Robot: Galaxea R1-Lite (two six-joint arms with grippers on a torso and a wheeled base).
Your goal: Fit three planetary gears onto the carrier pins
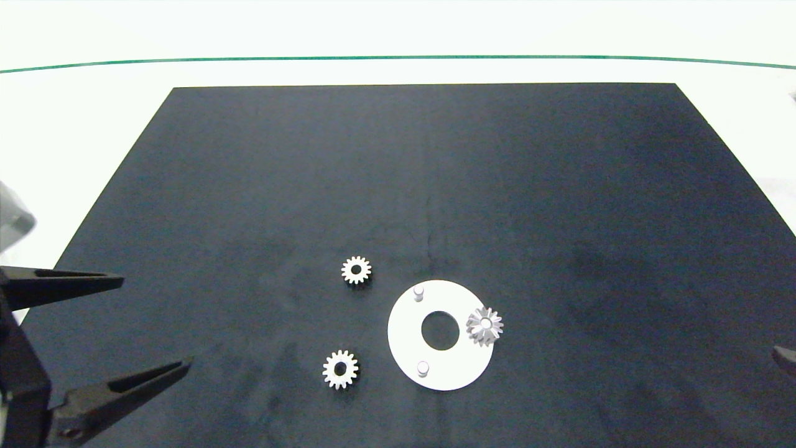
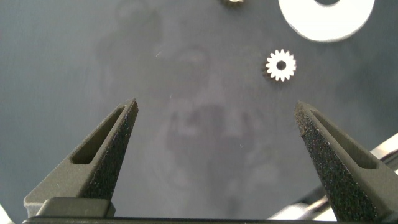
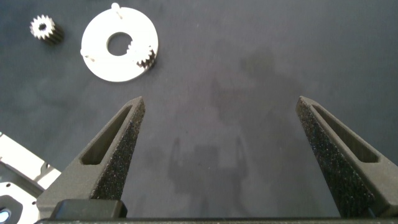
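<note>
While one gear (image 1: pixel 484 325) sits on a pin of the white disc (image 1: pixel 407 345), two gears (image 1: pixel 356 270) (image 1: pixel 340 369) lie on the dark surface (image 1: pixel 559 218) beside the disc. Two pins (image 1: pixel 418 291) (image 1: pixel 423 368) stand bare. Both grippers (image 2: pixel 214 143) (image 3: pixel 217 140) wait away from the disc, fingers wide apart.

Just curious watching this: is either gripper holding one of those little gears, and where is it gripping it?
Nothing is held. The left gripper and right gripper are both open and empty above the dark mat.
</note>
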